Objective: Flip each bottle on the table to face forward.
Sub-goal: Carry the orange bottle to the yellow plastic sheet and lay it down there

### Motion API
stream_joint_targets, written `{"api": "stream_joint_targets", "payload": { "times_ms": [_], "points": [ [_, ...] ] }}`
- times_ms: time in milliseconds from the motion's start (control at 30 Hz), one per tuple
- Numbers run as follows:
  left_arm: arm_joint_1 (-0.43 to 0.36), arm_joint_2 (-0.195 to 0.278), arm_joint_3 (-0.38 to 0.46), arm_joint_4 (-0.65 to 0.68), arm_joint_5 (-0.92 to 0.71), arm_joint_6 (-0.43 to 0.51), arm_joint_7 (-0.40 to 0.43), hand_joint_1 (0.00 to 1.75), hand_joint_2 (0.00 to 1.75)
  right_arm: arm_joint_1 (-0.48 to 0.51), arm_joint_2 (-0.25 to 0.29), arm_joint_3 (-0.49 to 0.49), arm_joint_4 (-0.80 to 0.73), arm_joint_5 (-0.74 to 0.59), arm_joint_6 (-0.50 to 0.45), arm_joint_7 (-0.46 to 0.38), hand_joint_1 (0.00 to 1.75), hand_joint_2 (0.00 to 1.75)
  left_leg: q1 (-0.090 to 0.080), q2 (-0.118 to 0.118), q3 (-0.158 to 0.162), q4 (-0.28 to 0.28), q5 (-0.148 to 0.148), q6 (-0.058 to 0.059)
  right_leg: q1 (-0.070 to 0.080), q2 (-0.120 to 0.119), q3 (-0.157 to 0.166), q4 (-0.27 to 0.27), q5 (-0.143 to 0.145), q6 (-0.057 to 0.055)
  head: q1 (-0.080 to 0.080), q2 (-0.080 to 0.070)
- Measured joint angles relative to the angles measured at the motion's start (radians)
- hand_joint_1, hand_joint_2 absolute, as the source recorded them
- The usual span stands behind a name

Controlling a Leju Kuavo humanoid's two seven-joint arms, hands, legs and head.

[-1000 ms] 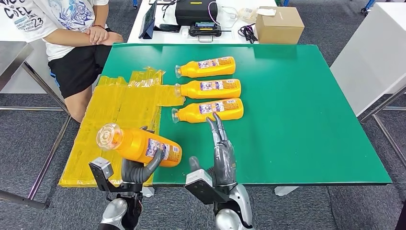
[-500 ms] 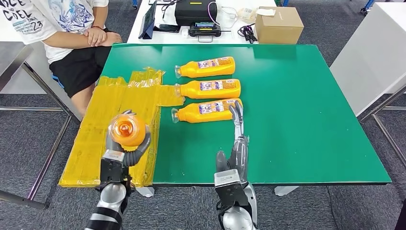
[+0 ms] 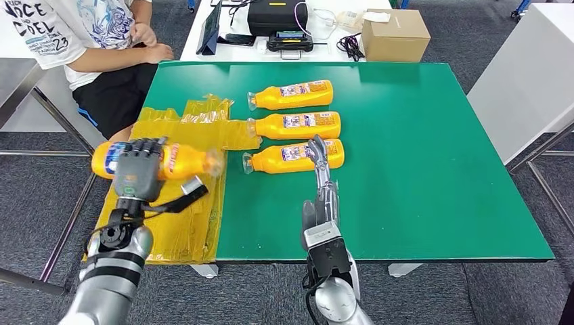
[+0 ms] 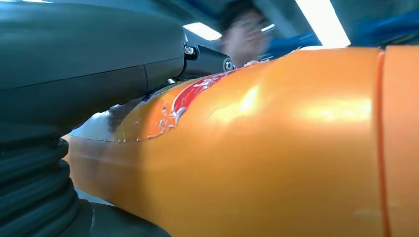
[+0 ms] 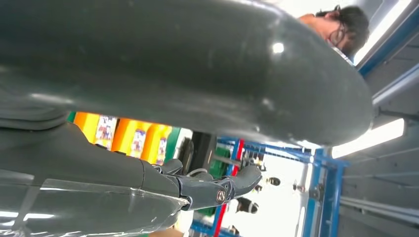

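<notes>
My left hand (image 3: 137, 170) grips the fourth bottle (image 3: 181, 161) around its middle, holding it level in the air above the yellow sheet (image 3: 169, 203) at the table's (image 3: 420, 203) left edge, cap end toward the row. I judge the step in hand to be mid-flip. Next move: orient label upward, then set it down on the yellow sheet. My right hand (image 3: 321, 183) holds nothing, fingers extended straight, tips over the nearest laid bottle (image 3: 295, 156); contact cannot be confirmed.
</notes>
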Motion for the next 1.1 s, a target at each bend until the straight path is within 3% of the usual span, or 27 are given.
{"api": "stream_joint_targets", "payload": {
  "times_ms": [67, 167, 467, 1100],
  "points": [
    [-0.035, 0.037, -0.059, 0.069, 0.011, 0.001, 0.056, 1.75, 1.75, -0.003, 0.000, 0.001, 0.005, -0.005, 0.005, 0.002, 0.00, 0.00, 0.000, 0.000, 0.000, 0.000, 0.000, 0.000, 0.000, 0.000, 0.000, 0.000, 0.000, 0.000, 0.000, 0.000],
    [-0.069, 0.065, -0.109, 0.157, 0.012, 0.002, 0.072, 1.75, 1.75, -0.004, 0.000, 0.004, 0.010, -0.009, 0.008, 0.005, 0.00, 0.00, 0.000, 0.001, 0.000, 0.000, 0.000, 0.000, 0.000, 0.000, 0.000, 0.000, 0.000, 0.000, 0.000, 0.000],
    [-0.130, 0.095, -0.146, 0.338, -0.016, 0.004, 0.107, 1.75, 1.75, -0.004, 0.000, 0.008, 0.011, -0.017, 0.017, 0.014, 0.00, 0.00, 0.000, 0.001, 0.000, 0.000, 0.000, 0.000, 0.000, 0.000, 0.000, 0.000, 0.000, 0.000, 0.000, 0.000],
    [-0.152, 0.105, -0.162, 0.412, -0.017, 0.005, 0.109, 1.75, 1.75, -0.004, 0.000, 0.008, 0.014, -0.017, 0.017, 0.015, 0.00, 0.00, 0.000, 0.001, 0.000, 0.000, 0.000, 0.000, 0.000, 0.000, 0.000, 0.000, 0.000, 0.000, 0.000, 0.000]
  ]
}}
